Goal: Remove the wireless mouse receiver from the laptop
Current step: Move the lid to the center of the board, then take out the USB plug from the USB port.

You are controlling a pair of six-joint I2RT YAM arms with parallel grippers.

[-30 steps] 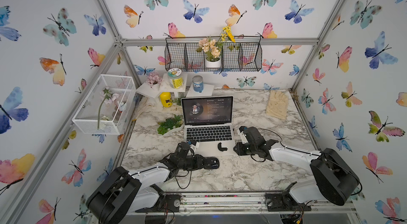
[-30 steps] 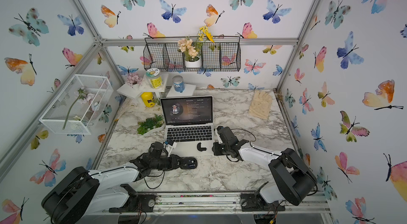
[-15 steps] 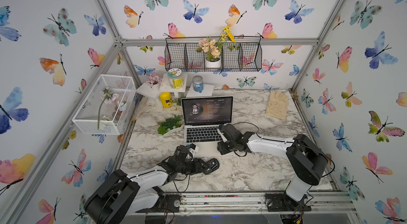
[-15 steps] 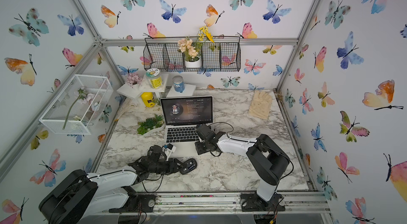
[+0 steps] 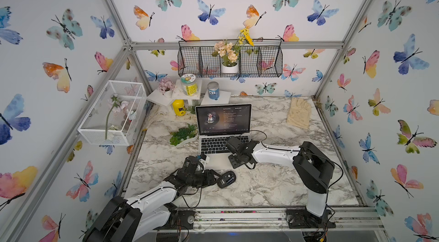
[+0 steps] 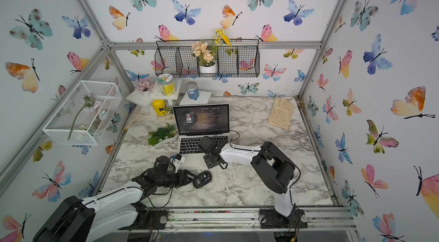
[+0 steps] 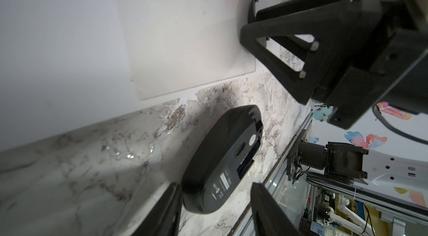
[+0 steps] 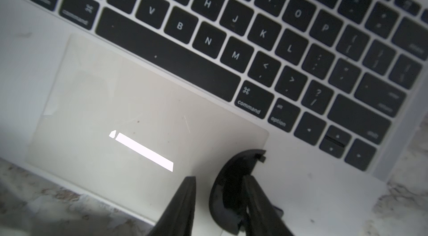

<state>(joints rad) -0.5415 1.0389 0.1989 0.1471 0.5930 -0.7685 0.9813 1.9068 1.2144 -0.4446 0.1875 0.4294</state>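
The laptop stands open at mid-table, its palm rest facing me. The wireless mouse receiver does not show in any view. A black mouse lies belly-up on the marble in front of the laptop. My left gripper is open, its fingers either side of the mouse's near end. My right gripper hangs over the palm rest, open. A curved black cover piece lies against one of its fingers, with a gap to the other.
A green plant dish sits left of the laptop. Beige gloves lie at the back right. Jars on white shelves stand at the back left. A wire basket hangs on the back wall and a white mesh box on the left wall.
My right arm swung left from beside the laptop to the curved piece on the palm rest. My left gripper opened its hold on the mouse, which has barely moved.
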